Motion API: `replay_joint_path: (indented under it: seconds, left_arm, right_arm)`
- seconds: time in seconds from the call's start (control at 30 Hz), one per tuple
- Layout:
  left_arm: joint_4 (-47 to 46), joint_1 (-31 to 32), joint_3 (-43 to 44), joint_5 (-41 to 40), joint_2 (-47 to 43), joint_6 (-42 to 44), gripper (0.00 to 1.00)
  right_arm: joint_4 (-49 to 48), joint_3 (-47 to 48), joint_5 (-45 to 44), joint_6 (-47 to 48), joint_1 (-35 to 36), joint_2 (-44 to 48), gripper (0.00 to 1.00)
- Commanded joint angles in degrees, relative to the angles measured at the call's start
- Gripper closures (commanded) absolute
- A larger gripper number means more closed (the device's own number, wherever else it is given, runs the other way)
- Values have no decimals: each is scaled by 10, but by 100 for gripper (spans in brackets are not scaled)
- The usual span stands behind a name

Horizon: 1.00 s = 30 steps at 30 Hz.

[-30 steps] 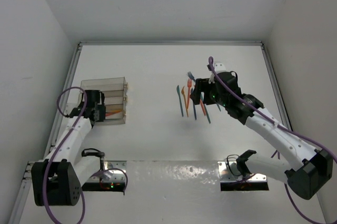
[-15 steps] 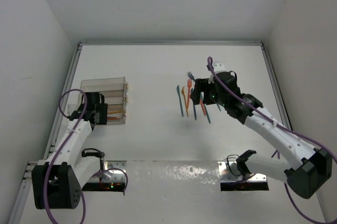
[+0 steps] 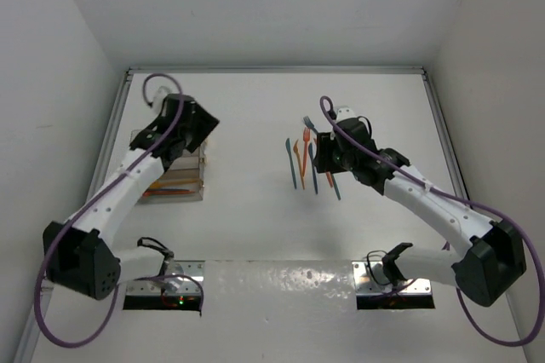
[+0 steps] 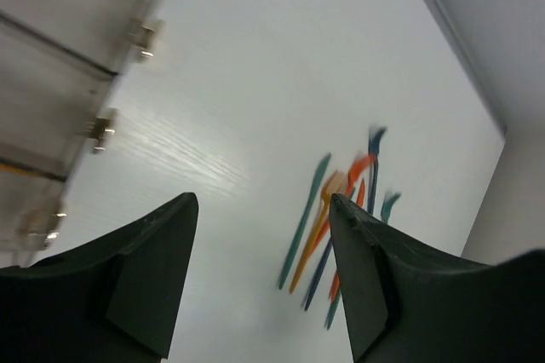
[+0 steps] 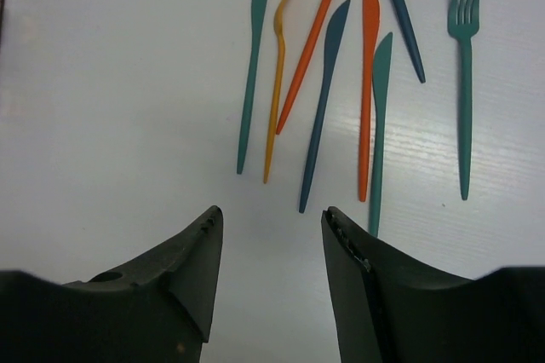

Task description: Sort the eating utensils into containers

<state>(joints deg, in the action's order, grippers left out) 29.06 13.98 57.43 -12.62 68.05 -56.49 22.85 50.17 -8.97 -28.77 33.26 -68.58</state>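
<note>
The eating utensils (image 5: 322,107) are lying loose in a close row on the tabletop (image 5: 102,82), right of centre, their long axes roughly parallel and running away from the arm bases. The right tool (image 5: 271,218) is hanging above them near the handle ends, wide and empty, its jaws spanning across those axes. The left tool (image 4: 262,210), also wide and empty, is hovering by the containers (image 4: 60,82), well apart, so the right arm is looking better placed to pick.

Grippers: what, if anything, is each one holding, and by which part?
Nothing. The left gripper and right gripper are both open and empty; the utensils lie loose.
</note>
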Motion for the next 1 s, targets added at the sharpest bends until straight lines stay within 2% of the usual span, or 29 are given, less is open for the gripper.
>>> replay_joint_path:
  seconds: [0.0,0.17,0.37,0.53,0.97]
  left_arm:
    - [-16,105,68,3,71,93,39]
    - [1,227,147,-26,203,118,39]
    - [32,295,237,-33,358,111,39]
    - [42,315,282,-32,436,105,40]
    - [53,330,328,-40,530,83,46]
  right_arm:
    - [-8,-2,-6,12,1,1,52]
    - [9,4,-18,14,1,2,56]
    - [34,-12,-48,14,1,46,55]
    - [56,-28,-59,15,-1,81,55]
    - [83,-78,-59,6,-4,168,54]
